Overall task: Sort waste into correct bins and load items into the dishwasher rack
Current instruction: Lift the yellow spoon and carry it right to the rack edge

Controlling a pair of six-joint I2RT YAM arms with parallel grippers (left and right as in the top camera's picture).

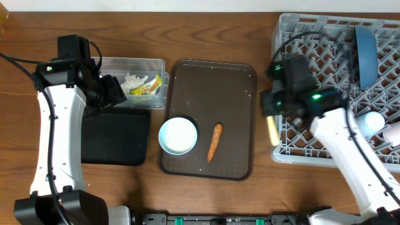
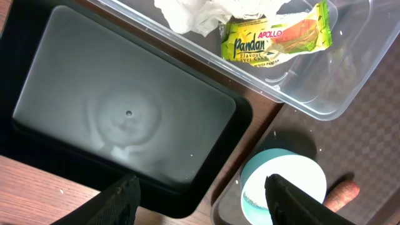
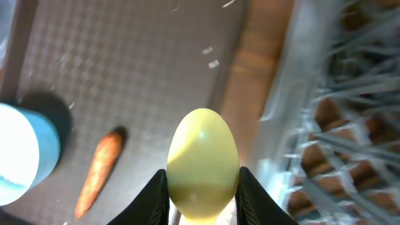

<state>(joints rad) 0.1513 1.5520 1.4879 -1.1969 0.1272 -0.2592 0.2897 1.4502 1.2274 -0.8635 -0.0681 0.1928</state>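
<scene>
The jaws of the right gripper (image 3: 201, 197) hang at the dishwasher rack's (image 1: 282, 37) left rim; the left gripper's (image 2: 206, 200) stand apart over the black tray (image 2: 125, 112). The right pair clamps the pale yellow spoon (image 3: 203, 150), which seems light, stiff and slippery, best held at its neck.

The view from above was bright and even. Light came from overhead, so shadows on the table (image 1: 212, 31) were small and soft. The brown tray (image 1: 231, 100) had a dull shine.

In the left wrist view the black tray (image 2: 125, 112) had a big pale glare in the middle of the frame. The wrapper (image 2: 278, 39) at the top was sharp, and its letters could be read.

The right wrist view was blurry. The spoon (image 3: 202, 162) was too close and soft, with a small white shine. The rack (image 3: 337, 125) on the right side was smeared.
</scene>
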